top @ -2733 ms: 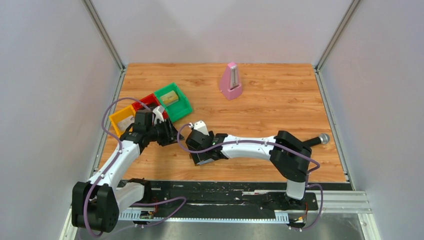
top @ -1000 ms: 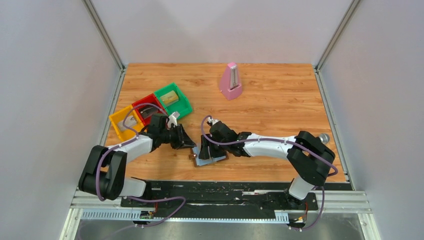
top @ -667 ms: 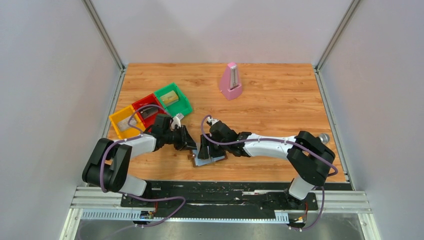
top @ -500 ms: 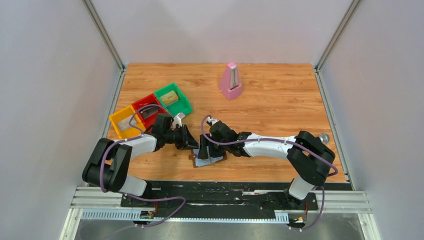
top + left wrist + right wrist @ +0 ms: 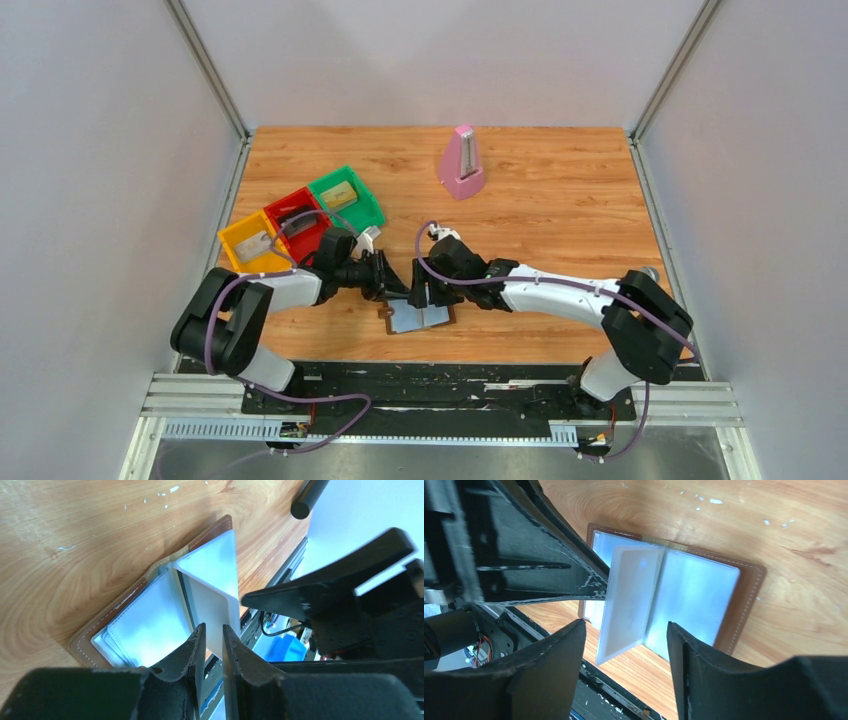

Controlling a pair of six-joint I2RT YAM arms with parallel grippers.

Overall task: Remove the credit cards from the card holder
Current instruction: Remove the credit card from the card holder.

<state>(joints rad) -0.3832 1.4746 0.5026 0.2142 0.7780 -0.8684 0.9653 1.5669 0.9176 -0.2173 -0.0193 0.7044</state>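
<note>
The card holder (image 5: 420, 319) lies open near the table's front edge, grey-blue inside with a brown rim. It also shows in the left wrist view (image 5: 145, 625) and the right wrist view (image 5: 704, 595). My left gripper (image 5: 392, 286) (image 5: 213, 632) is slightly open around a whitish inner leaf (image 5: 210, 590) of the holder, which stands upright. My right gripper (image 5: 421, 290) (image 5: 626, 625) is open just above the holder, one jaw on each side of that leaf (image 5: 629, 595). A grey card (image 5: 254, 243), a dark card (image 5: 297, 222) and a gold-tan card (image 5: 340, 195) lie in the trays.
Yellow (image 5: 230, 250), red (image 5: 318, 222) and green (image 5: 372, 212) trays stand in a row at the left, just behind my left arm. A pink metronome (image 5: 461, 163) stands at the back middle. The black rail (image 5: 450, 375) runs along the front edge next to the holder.
My left gripper has moved right to the card holder and narrowed around the inner leaf. My right gripper has shifted slightly back and right, staying open over the holder.
</note>
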